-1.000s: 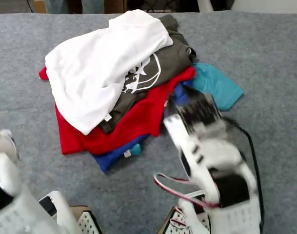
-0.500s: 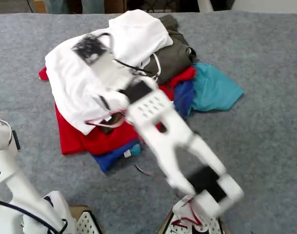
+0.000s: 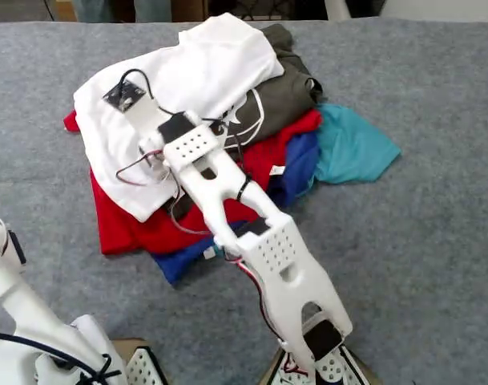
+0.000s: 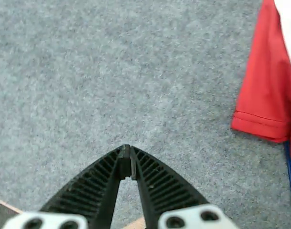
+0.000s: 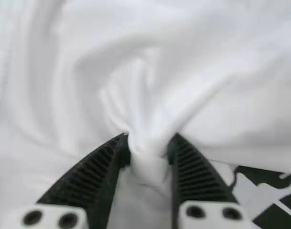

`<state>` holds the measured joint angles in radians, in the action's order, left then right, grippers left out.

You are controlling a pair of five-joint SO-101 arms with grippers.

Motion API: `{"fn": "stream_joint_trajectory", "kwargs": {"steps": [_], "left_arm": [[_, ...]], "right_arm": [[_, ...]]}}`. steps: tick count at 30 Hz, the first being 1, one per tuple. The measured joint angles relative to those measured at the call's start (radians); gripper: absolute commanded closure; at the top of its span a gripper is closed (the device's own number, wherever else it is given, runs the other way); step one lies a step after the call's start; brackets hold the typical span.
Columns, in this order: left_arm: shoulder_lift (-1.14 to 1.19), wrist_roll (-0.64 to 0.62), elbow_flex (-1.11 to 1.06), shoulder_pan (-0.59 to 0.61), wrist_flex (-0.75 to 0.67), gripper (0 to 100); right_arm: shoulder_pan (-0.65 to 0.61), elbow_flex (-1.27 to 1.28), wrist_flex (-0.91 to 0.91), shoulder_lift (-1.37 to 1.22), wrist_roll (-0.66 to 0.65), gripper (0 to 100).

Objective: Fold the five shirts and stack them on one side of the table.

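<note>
With the right gripper point(image 5: 147, 150) clamped on a bunch of the white shirt point(image 3: 207, 68) atop the unfolded heap point(image 3: 348, 148) at the table's point(image 3: 436, 241) far middle, and the left gripper point(image 4: 126, 162) pressed together, empty, near a sleeve of the red shirt point(image 4: 267, 95), the first shirt apparently needed lifting clear and spreading flat next.

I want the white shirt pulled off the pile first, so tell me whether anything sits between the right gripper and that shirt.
Nothing visible does. The right gripper is shut on a bunched fold of the white shirt, which lies on top of the pile, over the grey shirt and the red shirt.
</note>
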<state>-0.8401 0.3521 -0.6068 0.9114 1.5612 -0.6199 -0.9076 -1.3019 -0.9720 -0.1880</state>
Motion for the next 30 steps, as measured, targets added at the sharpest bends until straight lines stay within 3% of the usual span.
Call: {"fn": "stream_joint_trajectory", "kwargs": {"steps": [11,30], "left_arm": [[0.0,0.0,0.0,0.023,0.0,97],[0.0,0.0,0.002,0.023,0.0,97]], "right_arm": [[0.035,-0.684,-0.377,-0.166,-0.002,98.5],[0.118,-0.715,-0.428,0.27,-0.002,98.4]]}}
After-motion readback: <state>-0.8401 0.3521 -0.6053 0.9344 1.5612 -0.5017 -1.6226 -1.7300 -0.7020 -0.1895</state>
